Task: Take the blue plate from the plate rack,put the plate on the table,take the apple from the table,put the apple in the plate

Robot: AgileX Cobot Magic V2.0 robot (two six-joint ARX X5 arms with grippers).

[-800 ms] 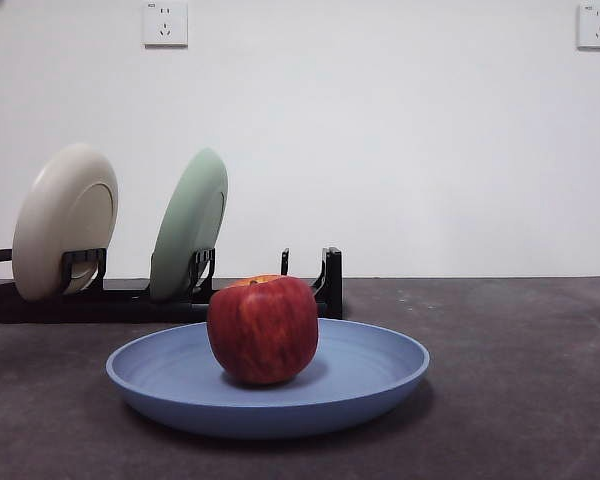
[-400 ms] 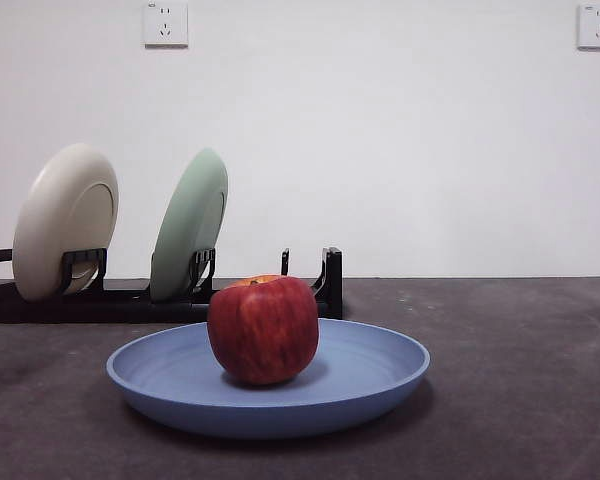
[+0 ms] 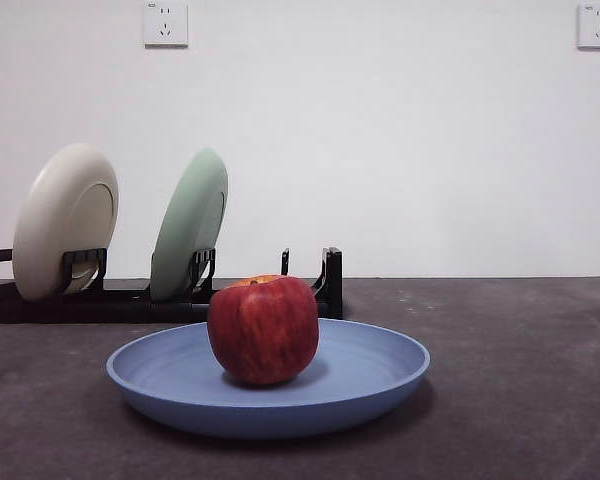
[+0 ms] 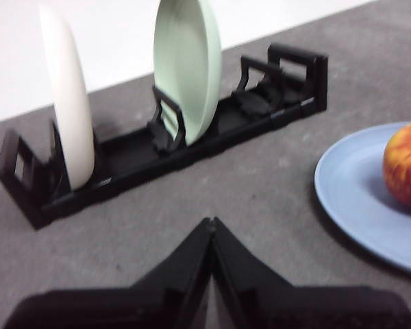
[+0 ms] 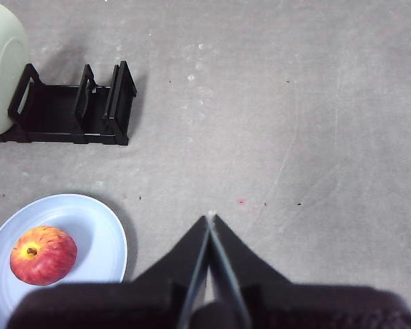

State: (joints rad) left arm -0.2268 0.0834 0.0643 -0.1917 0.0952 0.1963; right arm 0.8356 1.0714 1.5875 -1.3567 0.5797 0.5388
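The dark red apple [image 3: 263, 329] sits in the middle of the blue plate [image 3: 380, 375], which lies flat on the dark grey table [image 3: 520, 380] in front of the black plate rack [image 3: 120, 298]. The apple [image 5: 43, 255] and the blue plate [image 5: 99, 236] also show in the right wrist view, and at the edge of the left wrist view [image 4: 406, 165] [image 4: 356, 199]. My left gripper [image 4: 211, 223] is shut and empty, raised near the rack [image 4: 123, 161]. My right gripper [image 5: 209, 218] is shut and empty, high above bare table beside the plate. Neither shows in the front view.
A cream plate [image 3: 65, 218] and a pale green plate [image 3: 189, 224] stand on edge in the rack. The rack's end slots nearest the apple [image 5: 99, 103] hold nothing. A white wall with two sockets stands behind the table.
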